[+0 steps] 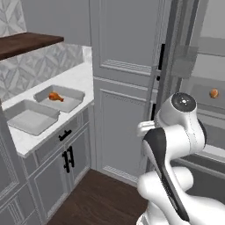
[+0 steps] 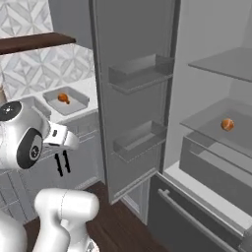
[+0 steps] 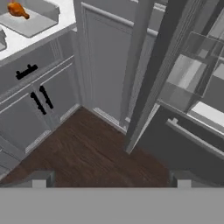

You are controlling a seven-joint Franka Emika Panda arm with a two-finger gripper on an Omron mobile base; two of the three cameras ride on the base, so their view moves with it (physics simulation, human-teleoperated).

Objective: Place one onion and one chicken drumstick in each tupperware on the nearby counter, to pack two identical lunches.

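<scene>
Your gripper (image 3: 111, 181) hangs open & empty over the floor; next onion (image 2: 227, 124) sits mid-right on the fridge shelf, well apart, so swing right.

A dark wood floor (image 3: 87, 153) lies below the hand. To its left stand grey cabinets (image 1: 66, 162) with black handles (image 3: 41, 99); a patterned tile wall (image 1: 30, 70) and a dark wooden shelf (image 1: 26, 43) rise above them. Ahead stands a tall grey panelled door (image 1: 123, 88), and to the right an open fridge (image 2: 216, 123) with glass shelves (image 2: 216, 125) and door bins (image 2: 140, 140).
</scene>
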